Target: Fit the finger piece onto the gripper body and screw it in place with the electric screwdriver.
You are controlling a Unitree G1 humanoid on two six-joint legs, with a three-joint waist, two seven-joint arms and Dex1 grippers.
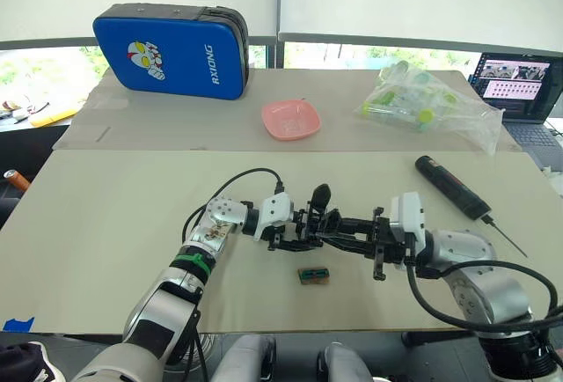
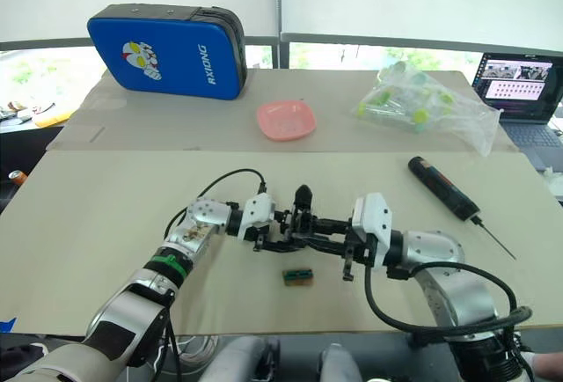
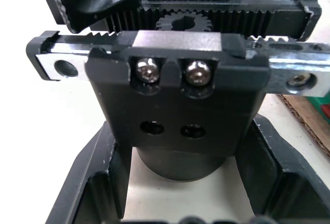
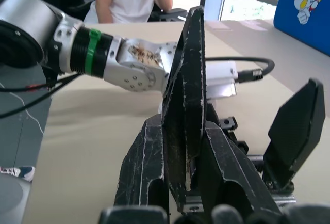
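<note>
The finger piece (image 4: 184,105) is clamped upright between your right gripper (image 1: 352,232)'s closed fingers, pressed against the gripper body (image 1: 303,228), which your left gripper (image 1: 290,228) grips from the opposite side. In the left wrist view, two screws already sit in the body's upper block and two holes below look empty. The electric screwdriver (image 1: 450,187) lies untouched on the table, well beyond your right gripper. Judging by this, fitting is underway; screwing remains.
</note>
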